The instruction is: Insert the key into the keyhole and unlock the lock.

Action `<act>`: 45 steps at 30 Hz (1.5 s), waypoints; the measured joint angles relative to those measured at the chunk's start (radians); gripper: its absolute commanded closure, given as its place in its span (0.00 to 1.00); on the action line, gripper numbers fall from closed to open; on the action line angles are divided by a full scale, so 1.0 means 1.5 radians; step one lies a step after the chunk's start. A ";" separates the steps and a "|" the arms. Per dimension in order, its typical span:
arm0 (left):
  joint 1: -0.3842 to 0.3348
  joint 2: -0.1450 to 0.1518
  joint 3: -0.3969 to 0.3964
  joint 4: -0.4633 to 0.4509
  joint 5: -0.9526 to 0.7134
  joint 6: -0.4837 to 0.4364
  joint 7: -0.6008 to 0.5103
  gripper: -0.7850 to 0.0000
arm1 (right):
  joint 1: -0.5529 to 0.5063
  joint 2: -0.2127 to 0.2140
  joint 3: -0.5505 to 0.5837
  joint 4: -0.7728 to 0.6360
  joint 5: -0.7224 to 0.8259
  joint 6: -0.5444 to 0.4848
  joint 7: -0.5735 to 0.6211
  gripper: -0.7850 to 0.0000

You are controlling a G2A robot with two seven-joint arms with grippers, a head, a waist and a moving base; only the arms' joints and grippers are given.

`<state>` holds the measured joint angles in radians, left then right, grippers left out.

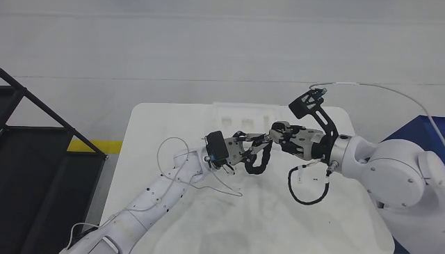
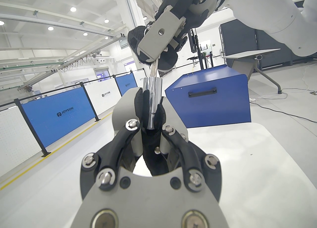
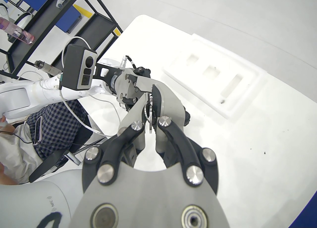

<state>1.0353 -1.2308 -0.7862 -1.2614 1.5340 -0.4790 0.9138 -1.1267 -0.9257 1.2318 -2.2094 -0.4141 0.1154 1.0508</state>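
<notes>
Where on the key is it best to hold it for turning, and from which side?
Grip the key by its flat head, one pad on each face, coming from the end away from the lock, along the blade's line. The thin blade points into the lock's end, so only the head is free. The right gripper holds it so.

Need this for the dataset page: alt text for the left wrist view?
The left gripper is shut on a shiny metal cylinder lock held upright, and the right gripper above it pinches a key whose blade meets the lock's top end. Behind are a white table and a blue cabinet.
</notes>
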 measured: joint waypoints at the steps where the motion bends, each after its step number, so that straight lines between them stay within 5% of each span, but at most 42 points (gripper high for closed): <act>1: 0.000 0.000 -0.001 0.000 0.001 0.000 -0.001 1.00 | 0.001 0.000 -0.002 0.001 -0.003 -0.001 0.002 1.00; 19: 0.005 -0.004 -0.007 -0.009 0.028 0.002 -0.016 1.00 | 0.041 -0.005 -0.046 0.015 -0.042 0.001 0.043 1.00; 20: 0.005 -0.004 -0.008 -0.009 0.028 0.001 -0.015 1.00 | 0.042 -0.005 -0.047 0.016 -0.042 0.002 0.043 0.97; 22: 0.005 -0.004 -0.009 -0.008 0.026 0.000 -0.015 1.00 | 0.044 -0.006 -0.049 0.017 -0.043 0.004 0.043 0.71; 24: 0.006 -0.005 -0.011 -0.006 0.023 -0.003 -0.014 1.00 | 0.045 -0.006 -0.050 0.017 -0.044 0.005 0.041 0.58; 25: 0.006 -0.005 -0.011 -0.004 0.021 -0.005 -0.014 1.00 | 0.045 -0.006 -0.051 0.017 -0.044 0.005 0.040 0.31; 26: 0.006 -0.006 -0.011 -0.003 0.020 -0.007 -0.014 1.00 | 0.045 -0.007 -0.051 0.017 -0.045 0.006 0.039 0.16; 28: 0.006 -0.006 -0.012 -0.001 0.016 -0.012 -0.012 1.00 | 0.045 -0.007 -0.050 0.017 -0.045 0.005 0.037 0.00; 35: 0.003 -0.010 -0.013 0.014 -0.003 -0.037 -0.016 1.00 | 0.048 -0.005 -0.035 0.022 -0.041 -0.038 0.029 0.00; 45: -0.016 -0.004 -0.028 0.027 -0.042 -0.174 -0.078 1.00 | 0.070 0.014 0.010 0.053 0.005 -0.339 0.156 0.00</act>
<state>1.0117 -1.2374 -0.8276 -1.2209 1.4710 -0.7395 0.7968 -1.0211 -0.9041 1.2467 -2.1297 -0.4060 -0.3929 1.2854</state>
